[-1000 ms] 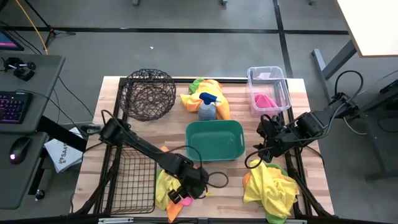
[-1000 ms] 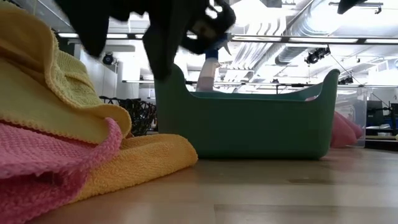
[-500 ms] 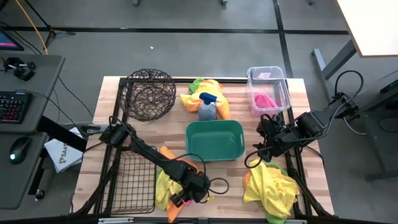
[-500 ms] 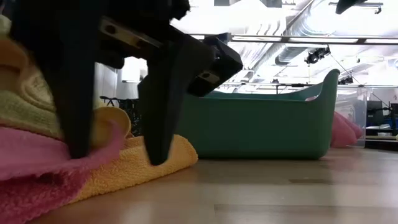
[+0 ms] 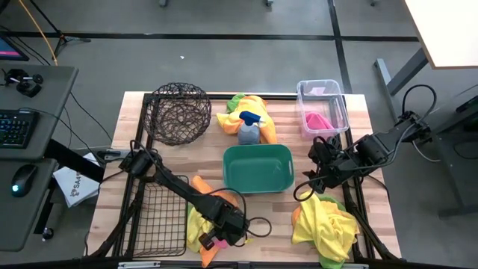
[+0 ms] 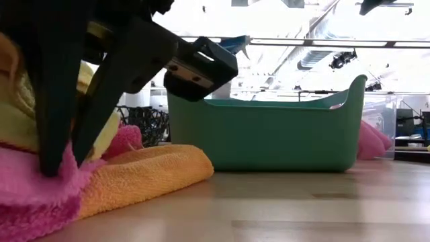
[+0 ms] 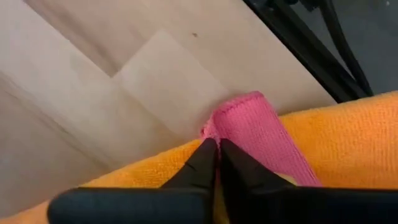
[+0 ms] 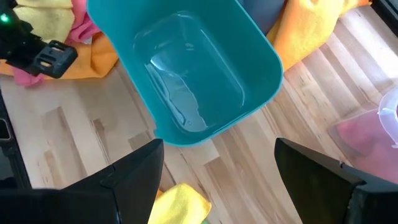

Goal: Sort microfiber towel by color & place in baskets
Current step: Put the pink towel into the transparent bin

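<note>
- high view: left gripper (image 5: 211, 240) is down on the towel pile at the table's front edge, just in front of the teal-green tub (image 5: 258, 169). right gripper (image 5: 320, 181) hovers beside the tub, above a yellow towel heap (image 5: 326, 226). clear bin (image 5: 322, 109) holds a pink towel (image 5: 318, 119). round wire basket (image 5: 178, 113) and rectangular wire basket (image 5: 157, 218) sit at the left side.
- low view: dark fingers (image 6: 52, 114) press into a pink cloth (image 6: 30, 195) lying on an orange towel (image 6: 144, 175).
- left wrist view: fingertips (image 7: 205, 157) closed together, pinching a fold of the pink cloth.
- right wrist view: fingers (image 8: 134, 168) spread wide, holding nothing, beside the tub.
</note>
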`<action>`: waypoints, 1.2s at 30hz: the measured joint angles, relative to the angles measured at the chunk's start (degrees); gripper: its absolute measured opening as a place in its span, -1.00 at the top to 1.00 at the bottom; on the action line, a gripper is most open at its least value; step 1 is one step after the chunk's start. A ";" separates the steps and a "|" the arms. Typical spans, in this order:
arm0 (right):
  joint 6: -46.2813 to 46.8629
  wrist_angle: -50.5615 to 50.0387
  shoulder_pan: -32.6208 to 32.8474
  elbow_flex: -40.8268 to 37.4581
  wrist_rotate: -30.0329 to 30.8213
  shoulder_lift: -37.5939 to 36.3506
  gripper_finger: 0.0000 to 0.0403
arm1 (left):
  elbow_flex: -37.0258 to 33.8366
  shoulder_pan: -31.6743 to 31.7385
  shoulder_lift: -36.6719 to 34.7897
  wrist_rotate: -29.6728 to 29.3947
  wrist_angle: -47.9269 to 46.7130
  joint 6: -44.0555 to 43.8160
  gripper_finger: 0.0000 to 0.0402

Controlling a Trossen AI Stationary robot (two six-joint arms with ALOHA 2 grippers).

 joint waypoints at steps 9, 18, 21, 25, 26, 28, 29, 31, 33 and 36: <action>-0.44 0.32 0.00 0.02 0.83 0.00 -0.50 | 8.46 2.11 -6.15 -0.84 -3.65 -2.92 1.00; -5.50 7.36 0.00 0.00 0.75 0.02 -0.50 | 13.16 6.04 -26.09 -11.50 -2.15 -8.11 1.00; -7.94 10.73 0.00 0.00 0.74 0.02 -0.50 | 13.14 6.46 -31.53 -18.20 -2.37 -10.45 1.00; -12.49 16.66 0.00 0.00 0.84 0.02 -0.50 | 13.14 6.47 -36.48 -27.46 -0.76 -10.05 1.00; -13.97 18.87 -0.08 0.00 1.11 0.02 -0.50 | 13.14 6.48 -37.04 -29.69 0.34 -9.56 1.00; -17.09 24.22 -0.64 0.00 2.16 0.02 -0.50 | 13.11 7.01 -37.71 -32.78 3.94 -8.16 1.00; -18.87 27.32 -0.99 0.00 2.50 0.02 -0.50 | 13.11 7.47 -37.90 -33.46 5.91 -7.21 1.00; -22.63 33.88 -1.81 0.00 3.81 0.03 -0.50 | 13.07 8.48 -38.05 -33.56 9.73 -5.64 1.00; -26.94 40.49 -2.73 0.00 4.79 0.04 -0.50 | 13.07 9.91 -37.99 -33.56 13.53 -4.74 1.00; -34.56 49.64 -4.17 0.02 5.09 0.36 -0.50 | 13.01 11.81 -37.54 -33.54 18.76 -3.99 1.00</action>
